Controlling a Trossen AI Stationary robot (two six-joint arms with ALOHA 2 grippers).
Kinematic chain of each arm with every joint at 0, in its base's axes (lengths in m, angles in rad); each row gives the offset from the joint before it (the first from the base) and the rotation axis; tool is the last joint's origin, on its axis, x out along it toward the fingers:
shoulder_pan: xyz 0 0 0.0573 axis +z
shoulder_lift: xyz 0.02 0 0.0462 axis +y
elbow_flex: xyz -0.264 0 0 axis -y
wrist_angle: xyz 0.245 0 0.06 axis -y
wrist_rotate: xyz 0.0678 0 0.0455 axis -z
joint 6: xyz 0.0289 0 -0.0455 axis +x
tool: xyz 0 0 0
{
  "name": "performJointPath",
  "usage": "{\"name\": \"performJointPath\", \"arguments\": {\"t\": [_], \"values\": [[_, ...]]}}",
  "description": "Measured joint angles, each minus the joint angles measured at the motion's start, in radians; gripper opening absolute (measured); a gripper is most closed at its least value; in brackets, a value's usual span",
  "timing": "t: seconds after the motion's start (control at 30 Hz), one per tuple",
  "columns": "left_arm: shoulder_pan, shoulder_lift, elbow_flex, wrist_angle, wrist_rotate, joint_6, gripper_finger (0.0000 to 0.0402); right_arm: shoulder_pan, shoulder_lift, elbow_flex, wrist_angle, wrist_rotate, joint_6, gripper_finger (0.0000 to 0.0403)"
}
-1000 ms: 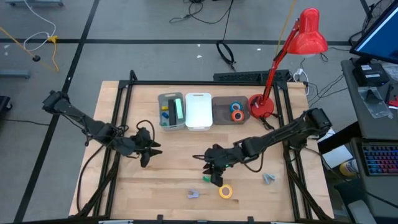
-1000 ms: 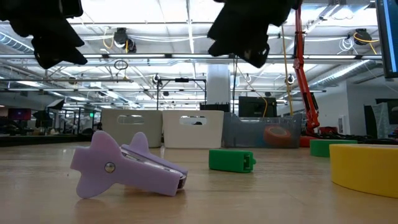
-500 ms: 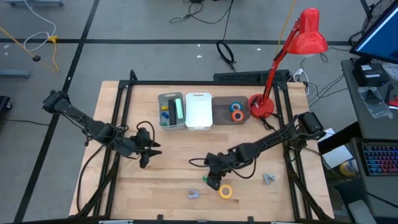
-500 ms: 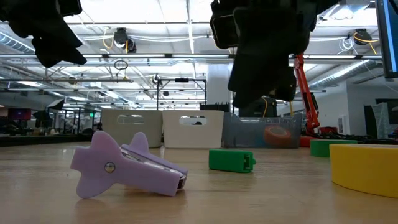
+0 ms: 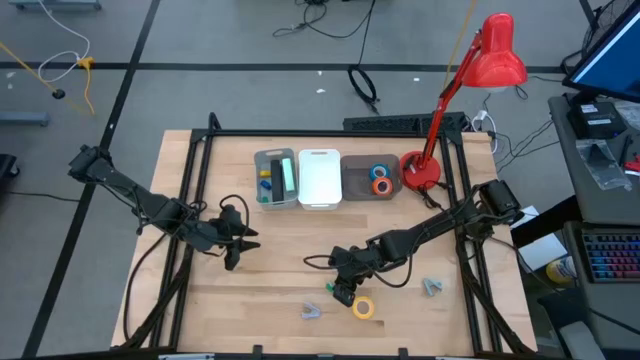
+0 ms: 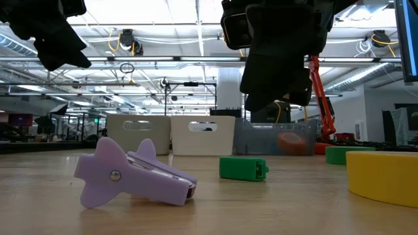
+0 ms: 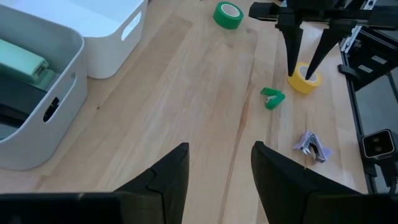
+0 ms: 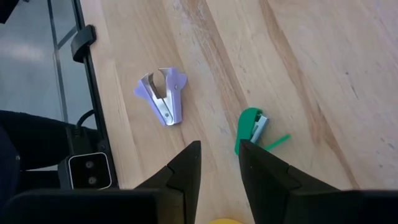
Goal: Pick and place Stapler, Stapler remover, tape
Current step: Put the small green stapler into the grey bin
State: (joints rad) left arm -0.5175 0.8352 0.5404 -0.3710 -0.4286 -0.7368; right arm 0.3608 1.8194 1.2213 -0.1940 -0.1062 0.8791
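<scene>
The right gripper (image 8: 217, 163) hovers, jaws parted and empty, above the small green plastic stapler (image 8: 250, 130) near the yellow tape ring (image 5: 363, 307). Descending off-centre could knock the stapler away (it lies loose on the wooden surface (image 5: 280, 270)). Left gripper (image 7: 217, 171) waits, released.

A red desk lamp (image 5: 489, 60) stands at the wooden table's (image 5: 270, 270) far corner beside three bins (image 5: 319, 178), with cables (image 5: 320, 15) trailing across the grey floor (image 5: 200, 40) beyond.
</scene>
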Motion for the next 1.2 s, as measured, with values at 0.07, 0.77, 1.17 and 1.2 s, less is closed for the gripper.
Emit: {"name": "performJointPath", "arguments": {"t": [0.07, 0.77, 1.17, 1.2], "values": [[0.000, 0.000, 0.000, 0.000, 0.000, 0.001, 0.0172, -0.001, 0.000, 0.000, 0.000, 0.000, 0.006, 0.0100], [0.000, 0.000, 0.000, 0.000, 0.000, 0.026, 0.0172, -0.007, 0.011, -0.001, -0.002, -0.004, 0.080, 0.0243], [0.000, 0.000, 0.001, -0.008, 0.000, 0.036, 0.0172, -0.027, 0.095, 0.001, 0.083, -0.149, 0.152, 0.0231], [0.000, 0.000, 0.001, -0.009, 0.000, 0.036, 0.0172, -0.028, 0.099, -0.002, 0.078, -0.161, 0.156, 0.0231]]}}
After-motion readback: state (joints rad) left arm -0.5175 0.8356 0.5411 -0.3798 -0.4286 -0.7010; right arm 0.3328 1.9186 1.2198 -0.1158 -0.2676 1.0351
